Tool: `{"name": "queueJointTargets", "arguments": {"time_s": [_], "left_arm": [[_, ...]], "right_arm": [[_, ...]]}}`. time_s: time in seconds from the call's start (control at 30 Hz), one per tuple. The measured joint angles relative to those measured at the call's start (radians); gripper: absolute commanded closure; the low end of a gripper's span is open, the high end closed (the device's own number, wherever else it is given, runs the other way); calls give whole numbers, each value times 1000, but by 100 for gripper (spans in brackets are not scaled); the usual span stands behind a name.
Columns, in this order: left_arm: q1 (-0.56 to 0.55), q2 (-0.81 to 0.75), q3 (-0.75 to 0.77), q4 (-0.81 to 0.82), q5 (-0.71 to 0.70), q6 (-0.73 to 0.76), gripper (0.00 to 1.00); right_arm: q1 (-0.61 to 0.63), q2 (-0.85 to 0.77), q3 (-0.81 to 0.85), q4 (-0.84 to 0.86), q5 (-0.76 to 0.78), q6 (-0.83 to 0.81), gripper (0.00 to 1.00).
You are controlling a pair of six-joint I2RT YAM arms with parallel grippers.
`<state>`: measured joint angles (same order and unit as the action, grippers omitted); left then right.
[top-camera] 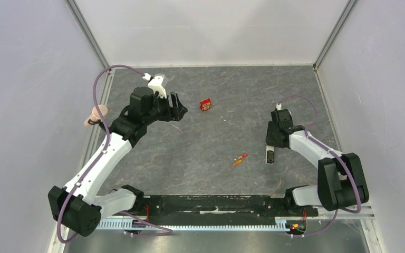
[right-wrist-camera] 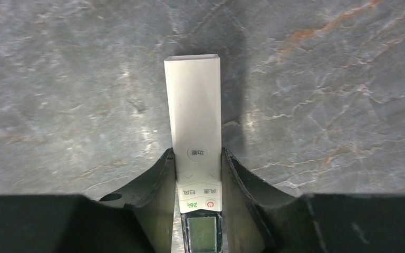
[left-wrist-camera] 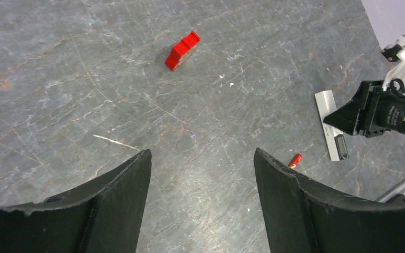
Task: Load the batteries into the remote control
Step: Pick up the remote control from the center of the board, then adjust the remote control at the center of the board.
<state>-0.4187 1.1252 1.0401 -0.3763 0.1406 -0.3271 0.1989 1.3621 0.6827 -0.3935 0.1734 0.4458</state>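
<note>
The remote control (right-wrist-camera: 195,116) lies button face up on the grey table, its dark screen end toward the wrist. My right gripper (right-wrist-camera: 198,154) is shut on it, both fingers pressed against its long sides. In the top view the remote control (top-camera: 270,154) sits under the right gripper (top-camera: 270,143) at the right. Two small orange-red batteries (top-camera: 240,159) lie just left of it. In the left wrist view one battery (left-wrist-camera: 295,160) peeks past the right finger. My left gripper (left-wrist-camera: 202,154) hovers open over bare table just left of the middle, holding nothing.
A small red square box (top-camera: 206,105) sits at the table's far middle, also seen as the red box (left-wrist-camera: 182,50) ahead of the left fingers. A thin pale sliver (left-wrist-camera: 115,141) lies near the left finger. Grey walls enclose the table on three sides.
</note>
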Motion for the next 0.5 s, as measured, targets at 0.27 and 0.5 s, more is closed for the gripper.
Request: {"name": "queueJointTargets", "arguments": {"time_s": [0.27, 0.5], "left_arm": [[0, -76, 0, -5, -59, -67, 25], [-4, -225, -174, 289, 39, -259, 26]], "right_arm": [[0, -151, -4, 163, -314, 140, 70], [61, -259, -73, 708, -568, 587, 68]]}}
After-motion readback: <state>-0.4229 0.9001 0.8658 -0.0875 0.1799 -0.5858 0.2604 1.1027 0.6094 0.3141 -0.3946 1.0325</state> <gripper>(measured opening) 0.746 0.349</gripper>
